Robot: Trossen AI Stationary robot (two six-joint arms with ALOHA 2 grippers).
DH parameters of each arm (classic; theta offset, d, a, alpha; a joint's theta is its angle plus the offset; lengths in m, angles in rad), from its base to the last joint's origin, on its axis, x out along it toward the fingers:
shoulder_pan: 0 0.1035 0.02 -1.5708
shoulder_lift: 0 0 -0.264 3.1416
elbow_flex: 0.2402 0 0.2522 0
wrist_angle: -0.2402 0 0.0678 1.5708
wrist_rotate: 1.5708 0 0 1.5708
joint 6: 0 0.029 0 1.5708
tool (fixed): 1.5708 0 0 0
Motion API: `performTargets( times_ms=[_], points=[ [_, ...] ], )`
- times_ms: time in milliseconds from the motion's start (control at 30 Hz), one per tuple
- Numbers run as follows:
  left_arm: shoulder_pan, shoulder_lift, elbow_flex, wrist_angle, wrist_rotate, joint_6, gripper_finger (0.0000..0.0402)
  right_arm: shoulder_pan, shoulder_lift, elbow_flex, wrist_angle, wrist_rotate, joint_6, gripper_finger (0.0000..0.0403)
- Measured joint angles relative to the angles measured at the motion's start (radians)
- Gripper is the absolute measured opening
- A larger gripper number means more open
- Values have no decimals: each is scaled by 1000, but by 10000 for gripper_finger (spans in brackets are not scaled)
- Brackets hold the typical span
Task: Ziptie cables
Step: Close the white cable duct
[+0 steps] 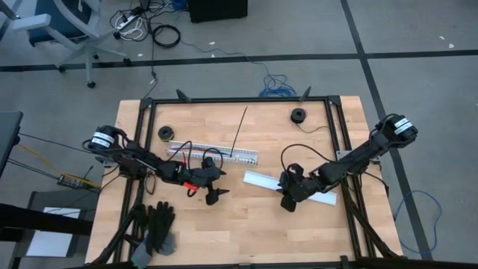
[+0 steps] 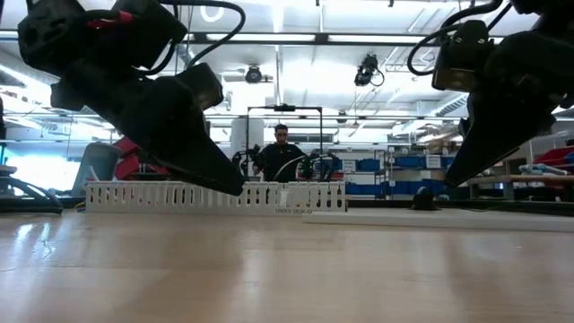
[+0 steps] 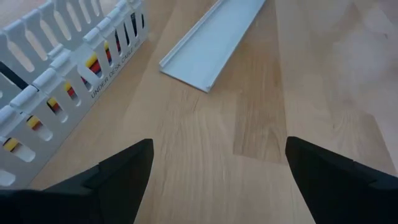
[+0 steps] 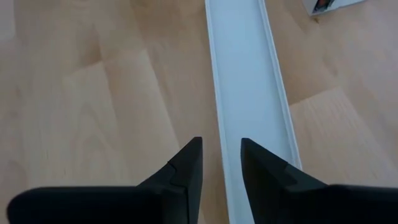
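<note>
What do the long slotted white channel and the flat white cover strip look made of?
Slotted white channel: looks like moulded plastic, smooth and semi-matte, with thin even fingers and printed lettering. Flat white cover strip: likely extruded plastic, with a uniform profile, raised lips and a slight sheen.

Left gripper (image 2: pixel 193 148) hung at upper left, its dark fingers (image 2: pixel 202 161) angled down toward the centre, tips clear of the wooden table (image 2: pixel 287 269). Right gripper (image 2: pixel 471 157) hung at upper right, pointing down and inward, also off the surface. Between them, farther back, the white slotted channel (image 2: pixel 215 196) stood lengthwise on the table. A flat white cover strip (image 2: pixel 430 216) lay to its right. A person (image 2: pixel 281 154) sat in the room behind, beyond the channel.
</note>
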Motion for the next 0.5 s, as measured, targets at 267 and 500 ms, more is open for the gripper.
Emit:
performTargets(
  times_ms=[267, 500],
  points=[
    [0, 0, 0, 5, 0, -1, 343, -3, 0, -9, -1, -23, -87, 83],
    [1, 0, 0, 6, -3, -20, 343, -10, 71, -13, 33, -45, -82, 75]
  ],
)
